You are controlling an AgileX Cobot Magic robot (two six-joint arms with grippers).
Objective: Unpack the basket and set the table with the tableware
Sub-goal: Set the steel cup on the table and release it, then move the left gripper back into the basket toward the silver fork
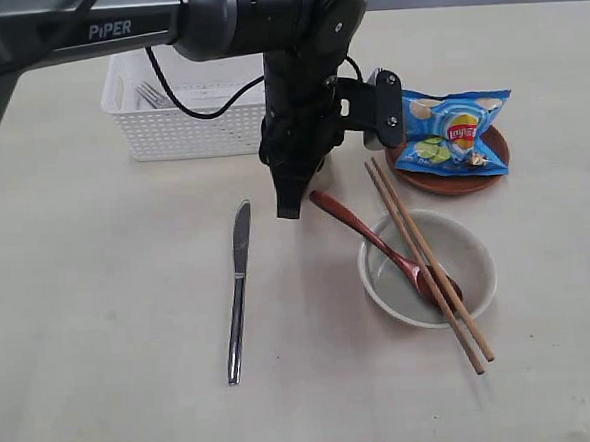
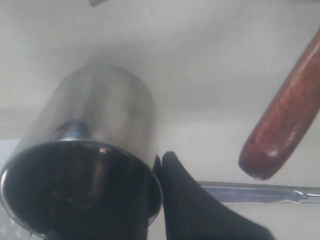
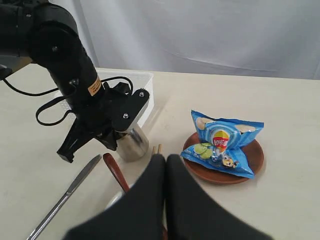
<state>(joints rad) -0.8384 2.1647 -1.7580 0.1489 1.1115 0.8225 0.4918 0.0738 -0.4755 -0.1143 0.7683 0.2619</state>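
Cream table (image 1: 79, 294) fills the exterior view, with the basket (image 1: 185, 138) at eleven o'clock and a fork (image 1: 152, 93) inside it. The left gripper (image 1: 288, 211) hangs at centre, jaws nearly together on the cup's rim. The cup (image 3: 131, 144) is in its grip, nine o'clock from the plate (image 1: 443, 186). The right gripper (image 3: 165, 159) is closed and empty. The knife (image 1: 237, 295) lies at seven o'clock.

Up close, the cup (image 2: 95, 145) and knife (image 1: 238, 300) are shiny steel, the spoon (image 1: 361, 229) glossy red-brown wood, the chopsticks (image 1: 451, 312) bare pale wood, the bowl (image 1: 482, 255) at four o'clock smooth matt cream, the plate (image 1: 443, 186) polished brown, the bag (image 1: 460, 131) crinkly glossy film, the basket (image 1: 189, 132) at eleven o'clock white plastic and the table (image 1: 99, 293) matt and faintly scuffed.
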